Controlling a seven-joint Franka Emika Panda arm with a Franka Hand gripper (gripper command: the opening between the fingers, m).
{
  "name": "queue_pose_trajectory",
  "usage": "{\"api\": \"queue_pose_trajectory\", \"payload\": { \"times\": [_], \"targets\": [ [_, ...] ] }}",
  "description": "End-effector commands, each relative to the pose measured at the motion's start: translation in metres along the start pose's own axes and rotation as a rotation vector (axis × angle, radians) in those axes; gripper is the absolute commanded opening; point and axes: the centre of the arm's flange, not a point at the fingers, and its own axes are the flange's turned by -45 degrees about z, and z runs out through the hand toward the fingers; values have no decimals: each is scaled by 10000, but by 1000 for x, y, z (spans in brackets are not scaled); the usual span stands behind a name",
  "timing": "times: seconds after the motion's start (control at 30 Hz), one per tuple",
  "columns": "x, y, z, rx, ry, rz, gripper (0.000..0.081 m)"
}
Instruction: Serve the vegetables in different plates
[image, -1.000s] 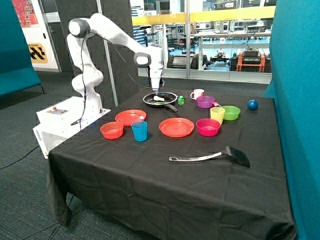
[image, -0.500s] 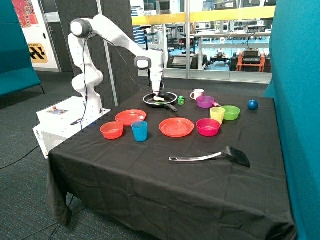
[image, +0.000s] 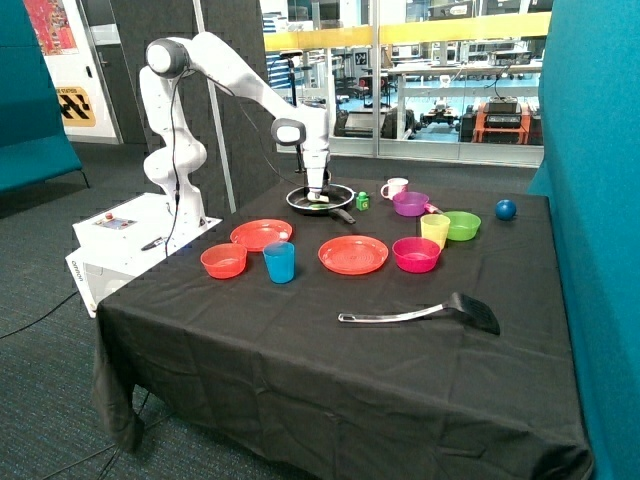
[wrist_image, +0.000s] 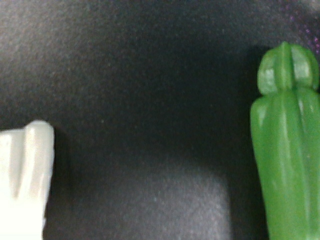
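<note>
The hand has dropped lower into the black pan; whether it is open cannot be told. Green vegetable and cream vegetable lie apart on the pan floor (one plate empty, a small pale item on the other), so picking seems imminent.

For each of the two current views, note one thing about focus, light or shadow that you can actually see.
Wrist view: the green vegetable and the cream-white vegetable are soft-edged, the white one nearly washed out, each casting a dark shadow on the pan floor. Outside view: even indoor light, the spatula handle catching a glint, the gripper lowered into the pan.
</note>
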Motion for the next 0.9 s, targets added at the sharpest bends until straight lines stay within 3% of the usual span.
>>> {"api": "queue_pose_trajectory", "payload": {
  "times": [0.0,0.3,0.87],
  "targets": [
    [11,1,11,-69,-60,-68,528],
    [17,7,16,-69,-60,0,537],
    [15,3,36,-70,-60,77,477]
  ]
}}
